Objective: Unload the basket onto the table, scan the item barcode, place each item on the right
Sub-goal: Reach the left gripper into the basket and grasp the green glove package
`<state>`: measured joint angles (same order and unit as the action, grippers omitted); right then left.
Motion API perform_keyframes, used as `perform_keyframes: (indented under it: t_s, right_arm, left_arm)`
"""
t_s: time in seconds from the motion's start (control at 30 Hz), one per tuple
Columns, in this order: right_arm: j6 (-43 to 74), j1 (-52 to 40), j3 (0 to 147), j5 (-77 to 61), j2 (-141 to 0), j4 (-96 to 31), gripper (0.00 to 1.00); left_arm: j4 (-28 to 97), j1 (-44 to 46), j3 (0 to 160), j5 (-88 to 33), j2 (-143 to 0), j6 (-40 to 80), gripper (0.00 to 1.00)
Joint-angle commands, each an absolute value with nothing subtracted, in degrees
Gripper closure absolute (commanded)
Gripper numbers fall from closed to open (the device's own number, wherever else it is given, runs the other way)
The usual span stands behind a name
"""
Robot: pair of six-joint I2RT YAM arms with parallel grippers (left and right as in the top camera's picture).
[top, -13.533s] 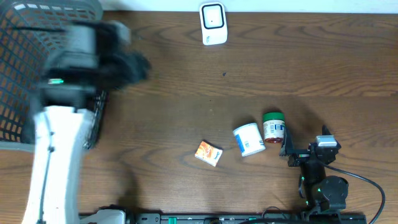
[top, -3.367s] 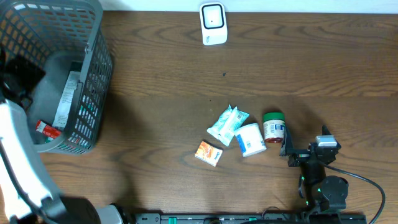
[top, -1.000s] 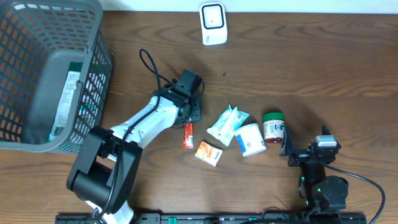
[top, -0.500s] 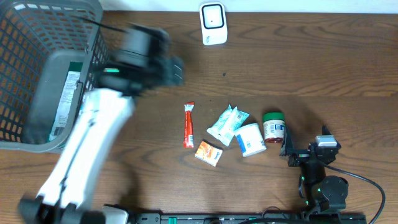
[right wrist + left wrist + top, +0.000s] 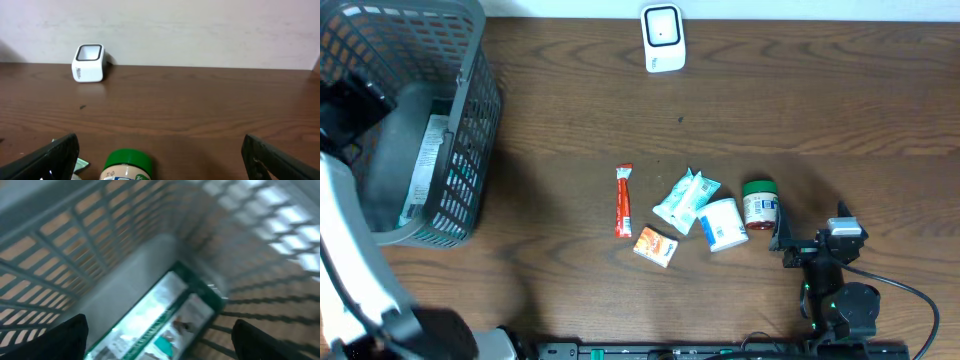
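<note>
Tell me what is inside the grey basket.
A flat white-and-green packet lies at the bottom of the basket. The left arm covers the basket's left side, so anything there is hidden.

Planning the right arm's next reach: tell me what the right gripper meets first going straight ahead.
Probably nothing on the table; the green-lidded jar lies below the path of the open right gripper and slightly left of its centre line; depth is unclear.

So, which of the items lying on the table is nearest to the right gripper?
The green-lidded jar, at the right end of the group, just beside the right gripper. The white tub, the next nearest, lies farther left.
</note>
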<state>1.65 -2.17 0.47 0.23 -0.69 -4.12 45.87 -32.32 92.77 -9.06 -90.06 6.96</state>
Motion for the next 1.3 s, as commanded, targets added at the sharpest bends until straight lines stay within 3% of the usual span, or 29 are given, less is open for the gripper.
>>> perform_keyframes:
  t_s: [0.0,0.27,0.37,0.43,0.73,0.87,1.03,1.27]
  right_arm:
    - [0.80,-2.74,0.32,0.58,-0.54,-4.27,0.01]
    - [0.80,-2.72,0.32,0.58,-0.54,-4.27,0.01]
    - [0.80,-2.72,0.32,0.58,-0.54,-4.27,0.01]
    - [0.80,-2.72,0.32,0.58,-0.54,-4.27,0.01]
    - [0.80,-2.72,0.32,0.58,-0.54,-4.27,0.01]
    - [0.80,-2.74,0.32,0.58,-0.54,-4.27,0.01]
    - [0.80,-2.74,0.32,0.58,-0.54,-4.27,0.01]
    - [0.80,-2.74,0.32,0.58,-0.54,-4.27,0.01]
  left_arm:
    - [45.82,-34.81,92.86,-9.43,-99.79,1.87,0.11]
    - [46.19,-35.18,92.86,-9.50,-115.50,-6.68,0.09]
    - [46.70,-35.18,92.82,-10.96,-120.62,-8.93,0.01]
    - [47.97,-35.18,92.82,-15.31,-123.72,-10.33,0.02]
    - [56.07,-35.18,92.82,-24.93,-124.95,-14.59,0.01]
    - [58.15,-35.18,92.82,-32.32,-124.95,-15.44,0.10]
    - [59.35,-35.20,92.82,-43.75,-124.95,-17.56,0.13]
    - [59.81,-35.77,92.84,-52.64,-124.90,-17.54,0.34]
